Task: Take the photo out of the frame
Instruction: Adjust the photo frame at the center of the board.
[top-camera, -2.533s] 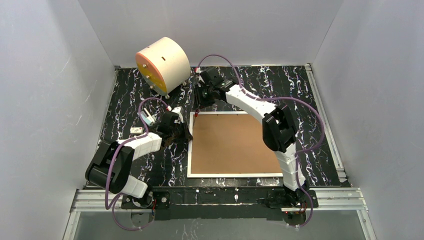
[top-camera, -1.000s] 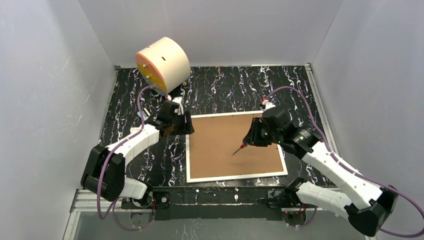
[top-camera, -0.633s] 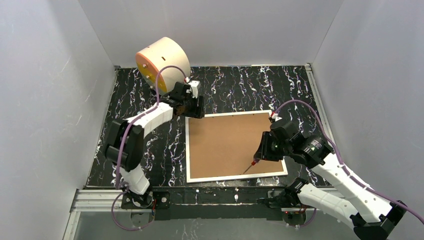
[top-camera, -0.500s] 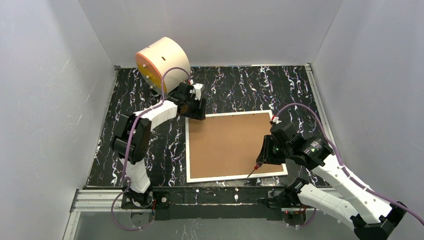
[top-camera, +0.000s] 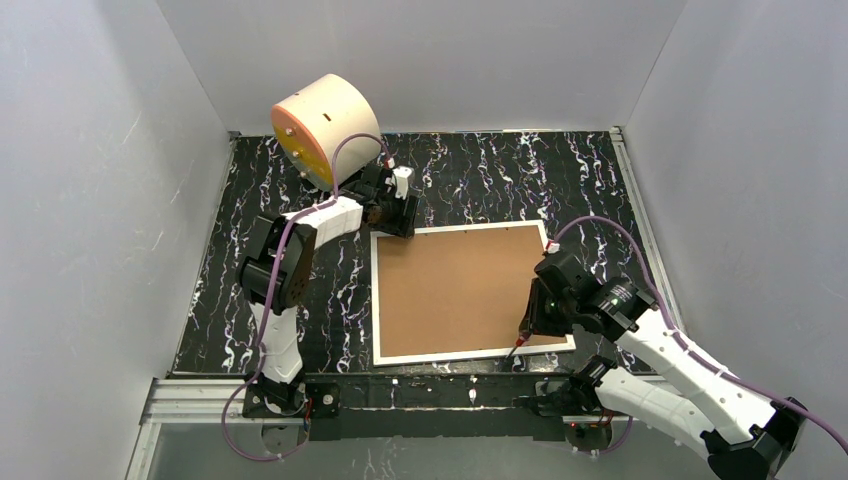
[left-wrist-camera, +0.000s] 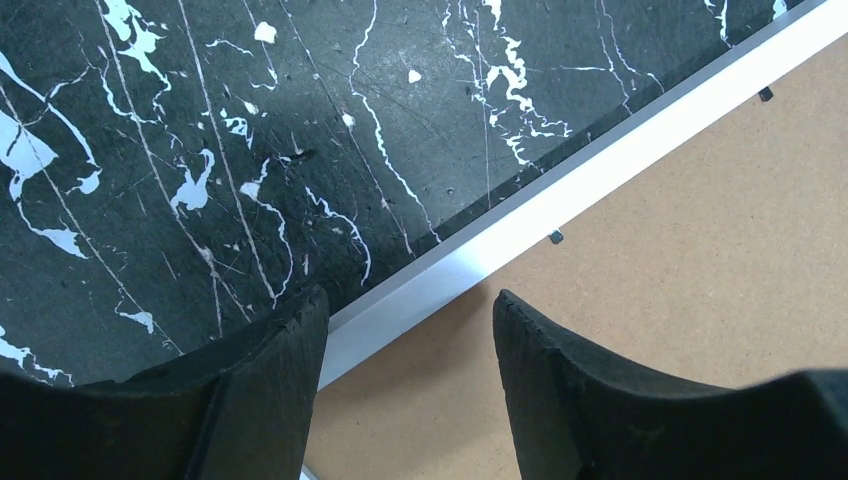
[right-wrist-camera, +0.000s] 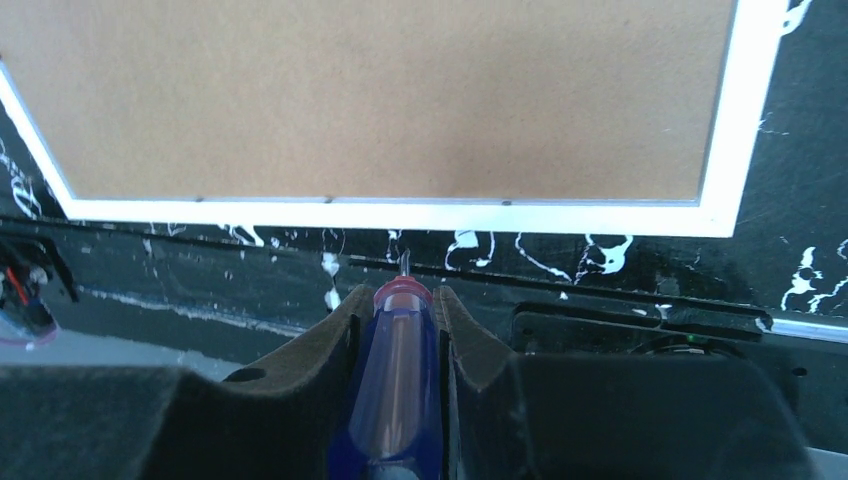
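- Since the large thin white rectangular picture frame (top-camera: 470, 354) lies face down at the middle of the black, white-veined marble worktop (left-wrist-camera: 200, 150), with its brown fibreboard back panel (top-camera: 455, 290) uppermost, the step in hand looks like freeing that panel.
- The left tool (left-wrist-camera: 408, 318) hangs over the frame's 11 o'clock corner. It is released, its jaws parted astride the white rail and gripping nothing.
- The right tool (right-wrist-camera: 400, 300) sits just off the frame's 5 o'clock corner. It is clenched on a blue, clear-handled screwdriver (right-wrist-camera: 398, 370) with a red collar, the tip aimed toward the near rail.
- To do this well, I would bring the blade in low and flat under one of the small dark metal tabs (left-wrist-camera: 555, 237) along the rail's inner edge.
- Lever gently, and let the left tool steady the far corner so the frame does not skate.
- A steep blade could gouge the board or whatever lies beneath it.
- The photo is nowhere in sight and is presumably under the panel.
- The panel looks flat, unmarked and seated flush inside the rails.
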